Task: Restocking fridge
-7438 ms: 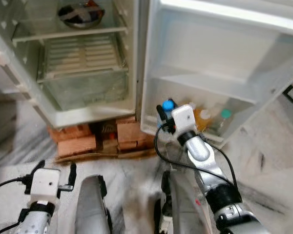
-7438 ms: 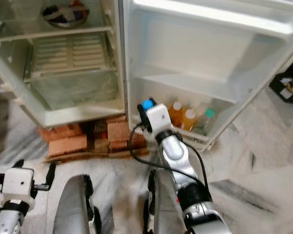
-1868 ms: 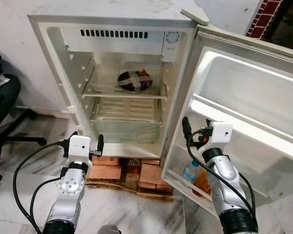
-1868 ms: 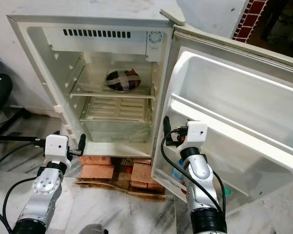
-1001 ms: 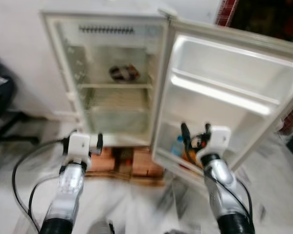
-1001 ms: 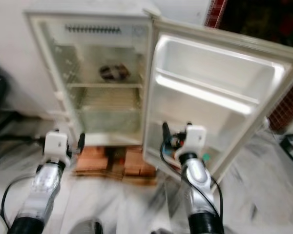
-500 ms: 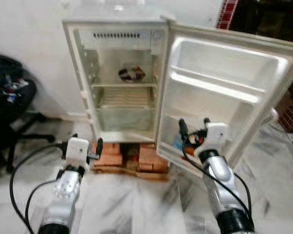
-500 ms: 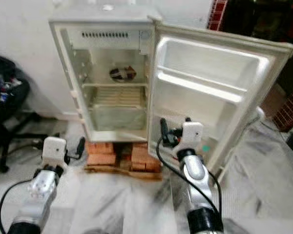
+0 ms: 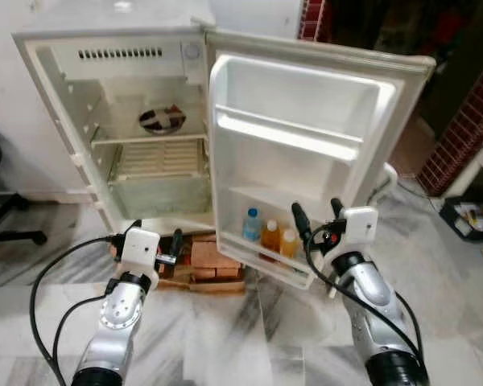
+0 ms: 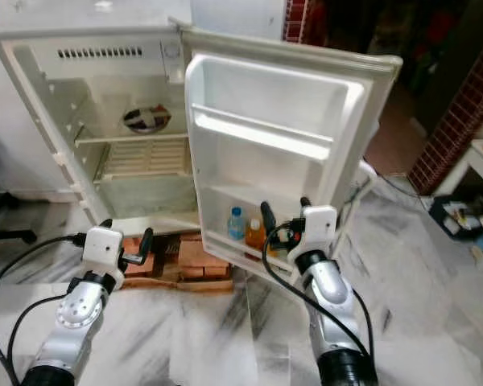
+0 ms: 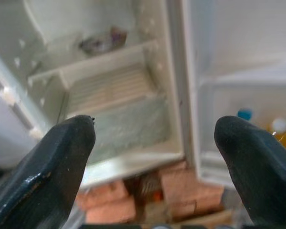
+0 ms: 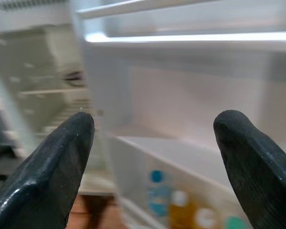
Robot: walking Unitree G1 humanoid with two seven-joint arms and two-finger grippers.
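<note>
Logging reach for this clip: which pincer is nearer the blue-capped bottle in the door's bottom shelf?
Right. The right pincer hangs open well short of the blue-capped bottle, in front of the door shelf. The left pincer, also open, is farther off, by the bricks under the fridge.

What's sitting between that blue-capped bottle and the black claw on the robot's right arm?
Two orange bottles in the door's bottom rack stand between the blue-capped bottle and the right gripper, in the left eye view.
</note>
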